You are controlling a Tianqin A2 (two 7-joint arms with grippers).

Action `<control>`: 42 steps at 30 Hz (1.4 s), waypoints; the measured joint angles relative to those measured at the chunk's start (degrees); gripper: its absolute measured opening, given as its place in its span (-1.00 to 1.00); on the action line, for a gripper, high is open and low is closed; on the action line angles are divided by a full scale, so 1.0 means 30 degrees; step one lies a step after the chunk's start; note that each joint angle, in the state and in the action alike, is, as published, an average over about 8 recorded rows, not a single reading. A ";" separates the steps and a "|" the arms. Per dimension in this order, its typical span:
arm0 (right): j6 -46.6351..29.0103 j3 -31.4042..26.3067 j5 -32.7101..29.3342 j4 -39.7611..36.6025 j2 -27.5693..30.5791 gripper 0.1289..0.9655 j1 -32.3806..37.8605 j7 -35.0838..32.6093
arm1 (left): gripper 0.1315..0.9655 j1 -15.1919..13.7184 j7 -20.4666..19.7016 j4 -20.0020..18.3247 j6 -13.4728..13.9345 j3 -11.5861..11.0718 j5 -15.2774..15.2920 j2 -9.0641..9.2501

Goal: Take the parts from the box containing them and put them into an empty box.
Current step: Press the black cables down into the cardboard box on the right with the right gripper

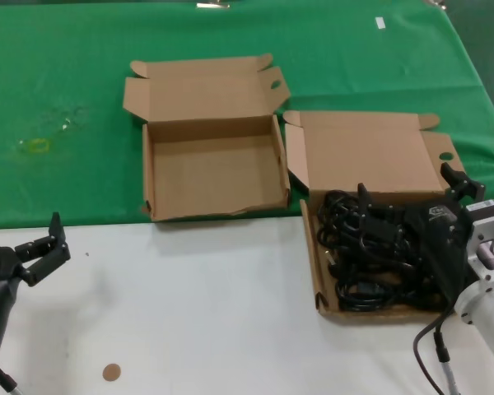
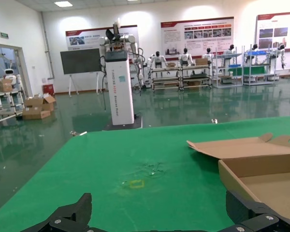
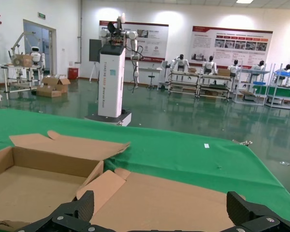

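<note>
The empty box (image 1: 214,173) lies open on the green cloth left of centre, with a ragged front wall and an oval hole in its lid ear. The box containing the parts (image 1: 370,152) stands to its right, lid back. The black power cords (image 1: 366,259) fill it in a tangled heap. My right gripper (image 1: 408,186) is open, empty and wide apart over the back of that box, just above the cords. In the right wrist view it (image 3: 162,207) faces the box's lid (image 3: 174,198). My left gripper (image 1: 39,243) is open and empty at the near left.
The green cloth (image 1: 66,82) covers the far half of the table and the white top (image 1: 189,304) the near half. A small brown disc (image 1: 111,372) lies near the front edge. A faint yellow mark (image 1: 37,146) is on the cloth at far left.
</note>
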 joint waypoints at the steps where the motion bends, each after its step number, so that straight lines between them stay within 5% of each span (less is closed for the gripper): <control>1: 0.0000 0.0000 0.0000 0.0000 0.0000 1.00 0.0000 0.0000 | 1.00 0.0000 0.0000 0.0000 0.0000 0.0000 0.0000 0.0000; 42: 0.0000 0.0000 0.0000 0.0000 0.0000 1.00 0.0000 0.0000 | 1.00 0.0000 0.0000 0.0000 0.0000 0.0000 0.0000 0.0000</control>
